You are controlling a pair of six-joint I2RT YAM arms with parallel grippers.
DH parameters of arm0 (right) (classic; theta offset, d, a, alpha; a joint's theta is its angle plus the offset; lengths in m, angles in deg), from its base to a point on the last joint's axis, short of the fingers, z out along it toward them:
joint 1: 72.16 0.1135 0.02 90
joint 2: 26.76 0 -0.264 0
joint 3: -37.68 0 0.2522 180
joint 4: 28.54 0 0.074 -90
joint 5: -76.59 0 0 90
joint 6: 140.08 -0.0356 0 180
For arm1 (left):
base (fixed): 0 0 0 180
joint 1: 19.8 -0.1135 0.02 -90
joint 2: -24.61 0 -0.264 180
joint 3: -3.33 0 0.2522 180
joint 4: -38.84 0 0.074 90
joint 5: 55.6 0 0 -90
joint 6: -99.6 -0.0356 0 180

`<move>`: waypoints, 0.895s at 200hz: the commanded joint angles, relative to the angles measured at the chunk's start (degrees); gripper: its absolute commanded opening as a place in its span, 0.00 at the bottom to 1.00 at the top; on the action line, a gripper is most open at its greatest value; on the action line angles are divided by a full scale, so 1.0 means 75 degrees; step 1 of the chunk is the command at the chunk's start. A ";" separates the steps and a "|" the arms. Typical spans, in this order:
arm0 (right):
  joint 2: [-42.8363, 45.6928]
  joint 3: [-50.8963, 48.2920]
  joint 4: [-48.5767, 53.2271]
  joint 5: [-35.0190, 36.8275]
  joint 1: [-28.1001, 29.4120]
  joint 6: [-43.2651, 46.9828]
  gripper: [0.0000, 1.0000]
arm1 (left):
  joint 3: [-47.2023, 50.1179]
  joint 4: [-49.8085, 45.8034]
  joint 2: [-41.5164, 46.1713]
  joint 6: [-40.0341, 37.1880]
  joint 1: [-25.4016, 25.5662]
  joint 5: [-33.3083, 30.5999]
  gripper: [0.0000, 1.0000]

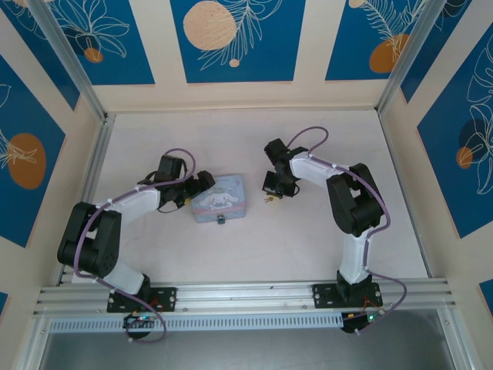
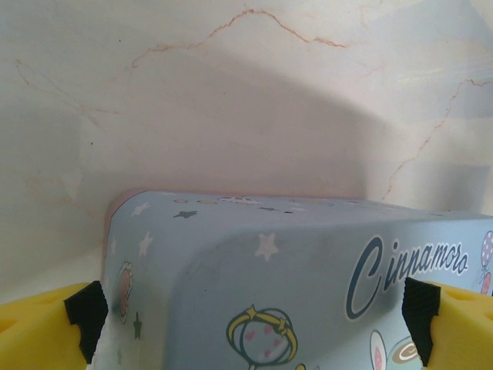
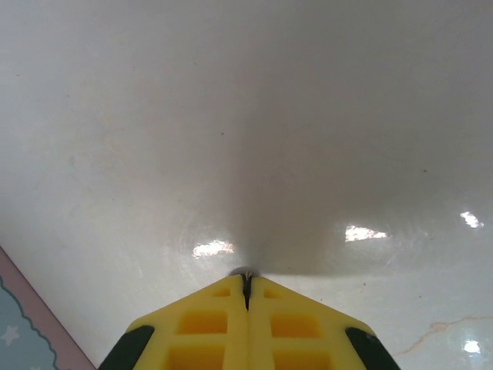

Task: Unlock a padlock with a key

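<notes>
The padlock (image 1: 221, 220) sits at the lower edge of the tin (image 1: 219, 196), centre of the top view. The right gripper (image 3: 246, 284), jaws pressed together, seems to pinch the key (image 3: 244, 271) by a bare sliver, so it may slip or twist. The left gripper (image 1: 199, 186), jaws apart, flanks the tin, which could slide

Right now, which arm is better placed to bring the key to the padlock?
Right. The right gripper is shut near the table with what may be the key at its tip. The left gripper stands wide open around the tin, the padlock at its near edge.
</notes>
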 commanded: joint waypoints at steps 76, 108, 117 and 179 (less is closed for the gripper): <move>0.2838 -0.1774 0.0096 0.0001 0.0208 0.0092 0.00 | -0.0077 0.0163 0.0116 0.0137 0.0197 0.0291 1.00; 0.3744 -0.2460 0.0278 0.0039 0.0426 0.0056 0.00 | -0.0086 0.0325 0.0063 0.0349 0.0460 0.0232 1.00; 0.3987 -0.2640 0.0338 0.0039 0.0476 0.0062 0.00 | -0.0106 0.0373 0.0028 0.0419 0.0546 0.0206 1.00; 0.4631 -0.3330 0.0448 -0.0202 0.0809 0.0335 0.38 | -0.0529 0.0234 -0.0267 0.0552 0.1022 -0.0239 1.00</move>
